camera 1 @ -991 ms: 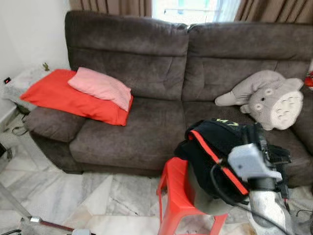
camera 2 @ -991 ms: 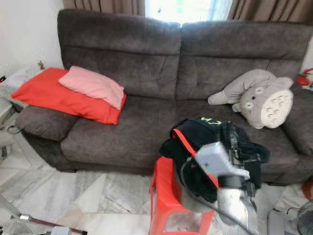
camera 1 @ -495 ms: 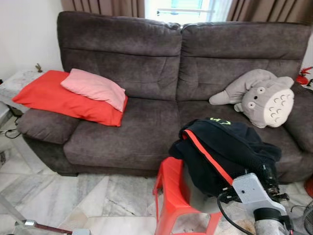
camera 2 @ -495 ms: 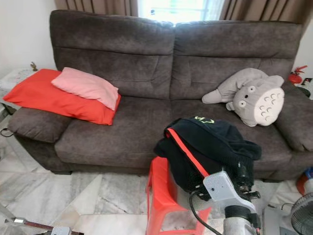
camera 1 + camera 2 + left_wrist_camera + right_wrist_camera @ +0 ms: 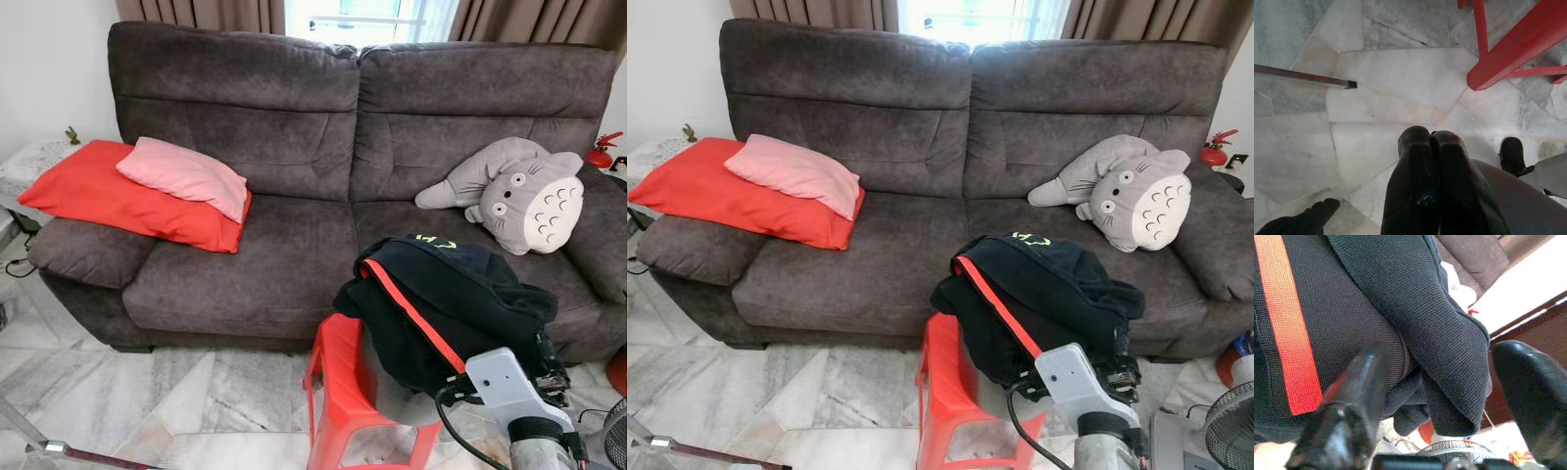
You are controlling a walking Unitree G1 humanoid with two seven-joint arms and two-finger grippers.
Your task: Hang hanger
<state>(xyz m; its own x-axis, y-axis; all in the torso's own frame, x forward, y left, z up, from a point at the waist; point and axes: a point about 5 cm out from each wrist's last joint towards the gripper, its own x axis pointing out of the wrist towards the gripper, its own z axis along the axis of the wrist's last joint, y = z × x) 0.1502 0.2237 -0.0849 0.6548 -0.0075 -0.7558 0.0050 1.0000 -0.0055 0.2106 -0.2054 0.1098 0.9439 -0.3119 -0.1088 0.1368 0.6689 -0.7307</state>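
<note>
A black garment [image 5: 446, 299] with a red stripe lies heaped on a red plastic stool [image 5: 343, 401] in front of the sofa. My right gripper [image 5: 547, 360] sits at the garment's lower right edge. In the right wrist view that gripper [image 5: 1444, 357] is open, its fingers [image 5: 1359, 382] wide apart, with a dark knitted fold of the garment [image 5: 1415, 318] just ahead of them. I cannot make out a hanger. My left gripper [image 5: 1430, 137] is shut and hangs over the marble floor [image 5: 1386, 98] beside the stool's legs [image 5: 1508, 54].
A dark brown sofa [image 5: 284, 255] fills the back, with a red cushion [image 5: 118, 196], a pink pillow [image 5: 181, 176] and a grey plush toy [image 5: 519, 191] on it. A metal bar [image 5: 69, 452] lies on the floor at lower left. A fan [image 5: 1229, 426] stands at lower right.
The camera has shifted, sliding the sofa a little left in view. My right arm has dropped from the top of the garment to its lower right edge.
</note>
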